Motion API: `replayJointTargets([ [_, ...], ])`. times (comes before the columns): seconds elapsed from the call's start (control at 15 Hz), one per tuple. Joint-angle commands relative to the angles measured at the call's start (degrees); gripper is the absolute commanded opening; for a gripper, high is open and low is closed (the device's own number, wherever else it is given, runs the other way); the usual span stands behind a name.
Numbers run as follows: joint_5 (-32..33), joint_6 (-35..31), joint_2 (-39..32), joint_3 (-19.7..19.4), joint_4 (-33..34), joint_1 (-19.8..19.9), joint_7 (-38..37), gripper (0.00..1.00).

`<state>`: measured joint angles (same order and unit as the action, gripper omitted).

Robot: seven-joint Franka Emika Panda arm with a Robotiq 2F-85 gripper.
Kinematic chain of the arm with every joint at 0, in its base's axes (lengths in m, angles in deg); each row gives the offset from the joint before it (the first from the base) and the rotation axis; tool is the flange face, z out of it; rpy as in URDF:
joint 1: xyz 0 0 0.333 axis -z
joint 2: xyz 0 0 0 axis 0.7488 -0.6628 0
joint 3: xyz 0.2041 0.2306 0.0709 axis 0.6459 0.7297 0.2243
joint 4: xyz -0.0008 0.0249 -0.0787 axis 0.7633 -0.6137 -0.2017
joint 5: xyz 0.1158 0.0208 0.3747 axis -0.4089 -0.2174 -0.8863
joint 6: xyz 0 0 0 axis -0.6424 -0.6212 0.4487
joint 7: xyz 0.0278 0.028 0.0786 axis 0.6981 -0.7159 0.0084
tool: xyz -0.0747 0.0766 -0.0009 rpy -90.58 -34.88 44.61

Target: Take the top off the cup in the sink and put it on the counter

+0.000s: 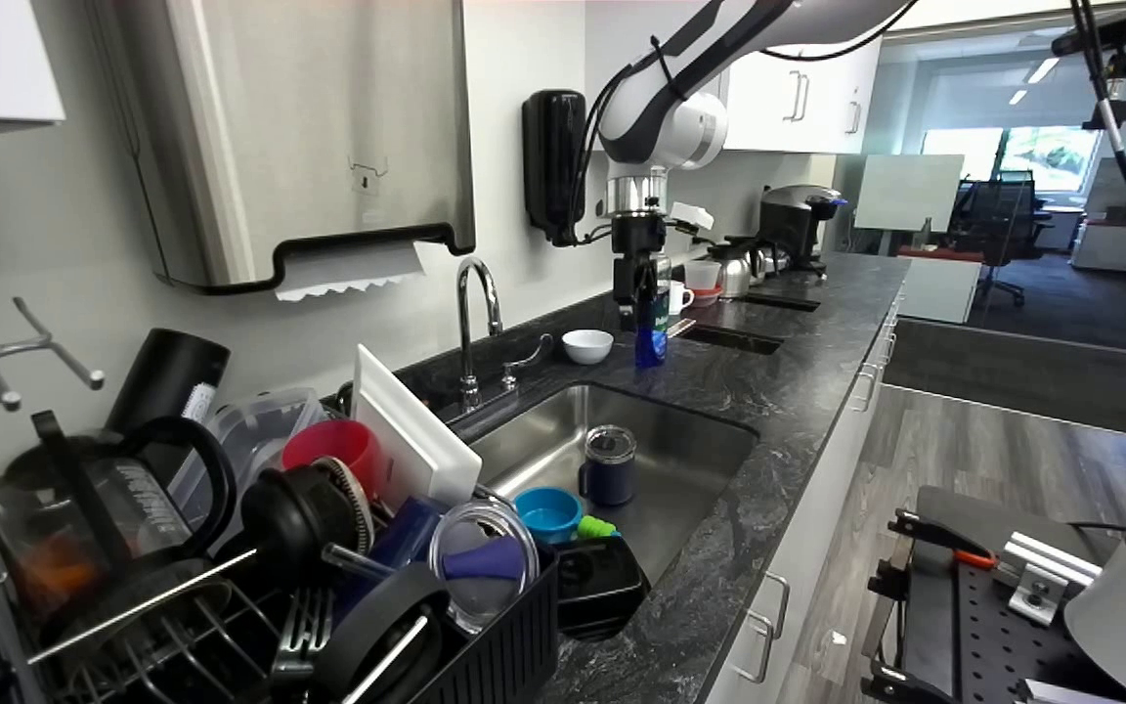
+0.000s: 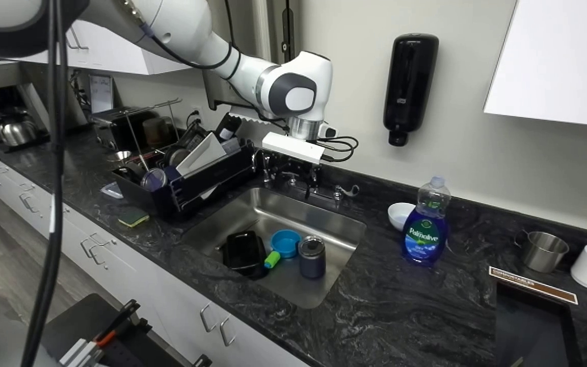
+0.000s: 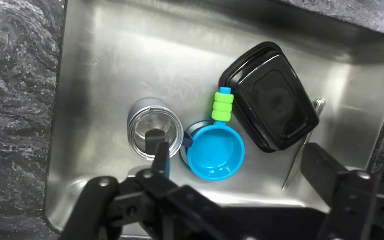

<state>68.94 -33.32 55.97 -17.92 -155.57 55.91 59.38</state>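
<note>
Top [image 3: 157,124] on cup [image 3: 142,105], left of wrist-view centre.
Likely light, stiff, slick; to pinch at rim [image 3: 131,133] with hand [image 3: 235,155], currently spread apart.

The dark bluish, handled cup [image 1: 609,481] stands upright in the rectangular steel sink [image 1: 688,460], its clear, round, black-tabbed top [image 3: 154,131] seated on it. Grey-veined dark stone worktop [image 2: 400,306] borders the sink.
</note>
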Motion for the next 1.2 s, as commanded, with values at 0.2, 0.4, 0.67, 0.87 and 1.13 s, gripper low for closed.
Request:
replayJointTargets([
  [0.2, -0.7, 8.7, -13.2, 3.6, 17.7, 5.4, 0.3, 1.00],
  [0.4, -0.5, 13.7, -19.3, 4.8, 25.8, 6.9, 0.4, 1.00],
  [0.67, -0.2, 18.3, -27.3, 5.7, 35.3, 7.9, -1.2, 1.00],
  [0.87, 1.5, 19.0, -33.2, 5.0, 41.2, 8.0, -3.5, 1.00],
  [1.13, 1.9, 19.1, -38.5, 5.1, 44.9, 9.2, -4.7, 1.00],
])
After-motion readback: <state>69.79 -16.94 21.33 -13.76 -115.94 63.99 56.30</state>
